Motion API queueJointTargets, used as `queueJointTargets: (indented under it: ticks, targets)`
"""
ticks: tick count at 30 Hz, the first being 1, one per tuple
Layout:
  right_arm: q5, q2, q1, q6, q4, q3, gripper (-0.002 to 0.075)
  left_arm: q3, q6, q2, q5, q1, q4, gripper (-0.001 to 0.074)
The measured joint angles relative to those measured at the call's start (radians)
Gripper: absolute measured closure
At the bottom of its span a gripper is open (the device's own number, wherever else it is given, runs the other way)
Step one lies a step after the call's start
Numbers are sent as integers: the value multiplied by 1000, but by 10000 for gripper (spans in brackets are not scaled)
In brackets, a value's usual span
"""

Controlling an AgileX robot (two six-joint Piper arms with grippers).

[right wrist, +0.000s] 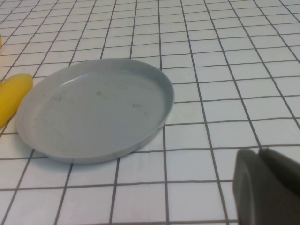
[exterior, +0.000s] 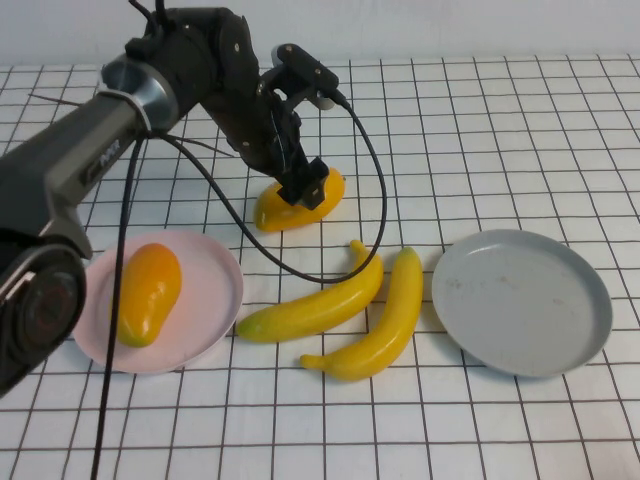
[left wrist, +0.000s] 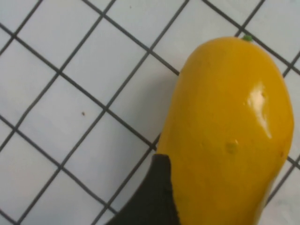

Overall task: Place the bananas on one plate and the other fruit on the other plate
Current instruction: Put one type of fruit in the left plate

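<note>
1. Nearest the robot, on the left of the gridded surface (exterior: pixel 520 120): pale pink plate (exterior: pixel 215 290) carrying one plump orange-yellow fruit (exterior: pixel 148 292), lying lengthwise on it.
2. At about the same depth, centre: two bananas (exterior: pixel 345 310) side by side on the cloth, touching or nearly so, between the two plates and on neither.
3. To the right of the bananas: grey plate (exterior: pixel 525 300), bare inside, just beside the right-hand banana; a yellow banana tip (right wrist: pixel 11 93) at its rim in the right wrist view.
4. Right pincer (right wrist: pixel 267 187): outside the high view, dark fingers pressed together with nothing between them, low over the cloth near the grey plate.
5. Farther back, left of centre: second plump fruit (exterior: pixel 298 203) lying on the surface, apart from both plates.
6. Left pincer (exterior: pixel 303 185): lowered onto that fruit from above, spread wide, one dark finger (left wrist: pixel 152 197) alongside the fruit's flank in the left wrist view; firm grasp or mere straddle, cannot tell.
</note>
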Motion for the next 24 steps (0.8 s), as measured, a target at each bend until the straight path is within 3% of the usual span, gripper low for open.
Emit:
queueJointTargets:
  ticks: [16,24]
  targets:
    - [0,0,0,0,0,0,742,-54,0,141,0,2,-29,71]
    - [0,0,0,0,0,0,742,-237,-132,149,140,4,-32,172]
